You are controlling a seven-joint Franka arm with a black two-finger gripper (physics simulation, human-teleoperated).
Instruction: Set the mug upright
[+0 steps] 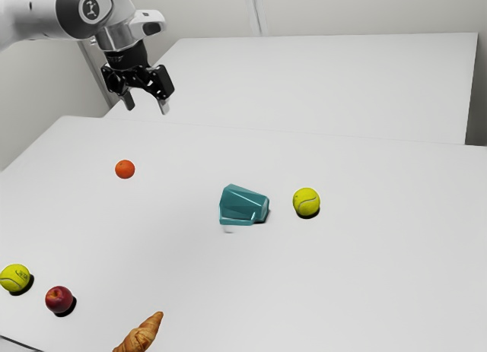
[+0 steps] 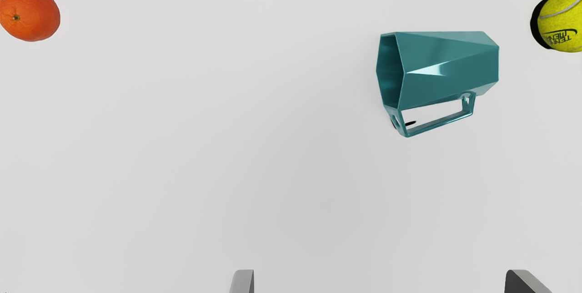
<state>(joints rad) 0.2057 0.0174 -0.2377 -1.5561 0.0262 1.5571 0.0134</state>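
Above the table, toward the exterior view's upper left, my gripper [image 1: 146, 107] hangs apart from everything, its two fingers spread. The teal faceted mug [image 1: 243, 204] lies on its side on the table, its mouth toward the exterior view's left and its base toward a tennis ball. In the wrist view the mug [image 2: 448, 68] shows its open mouth, and its angular handle sticks out on the side nearer my fingers. The gripper [image 2: 379, 279] is open there, with bare table between the fingertips.
A tennis ball [image 1: 307, 202] rests just past the mug's base. An orange [image 1: 125, 169] sits on the table [image 1: 365, 291] between mug and arm side. Toward the exterior view's lower left are another tennis ball [image 1: 14, 278], a dark red fruit [image 1: 58, 299] and a croissant [image 1: 140, 336].
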